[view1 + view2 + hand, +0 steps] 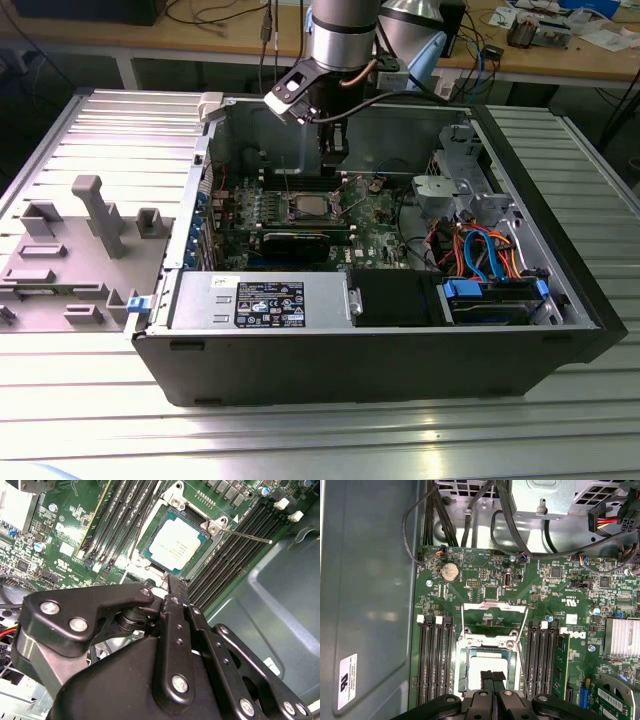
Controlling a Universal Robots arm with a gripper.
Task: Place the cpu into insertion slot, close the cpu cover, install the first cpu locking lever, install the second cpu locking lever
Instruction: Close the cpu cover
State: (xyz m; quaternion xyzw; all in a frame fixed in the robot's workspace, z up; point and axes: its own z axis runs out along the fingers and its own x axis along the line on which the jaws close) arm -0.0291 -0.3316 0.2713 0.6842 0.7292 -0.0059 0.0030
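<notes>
cpu (176, 542): is lying flat in the insertion slot (462, 672).
end effector (172, 591): is hovering clenched and empty, just above the cpu's near edge.

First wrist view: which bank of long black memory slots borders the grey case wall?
The bank between the grey case wall and the square insertion slot; the other bank lies beyond that slot.

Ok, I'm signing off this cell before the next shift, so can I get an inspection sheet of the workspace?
Surface: slatted metal table, bearing an open computer case.
Job's things: cpu sits in the insertion slot; cpu cover is open.
Clutter: grey fixture tray at the exterior view's left.
Grippers: gripper shut, empty, over the cpu.
Cables: orange and blue cables inside the case.
Surroundings: cluttered workbench behind.
</notes>
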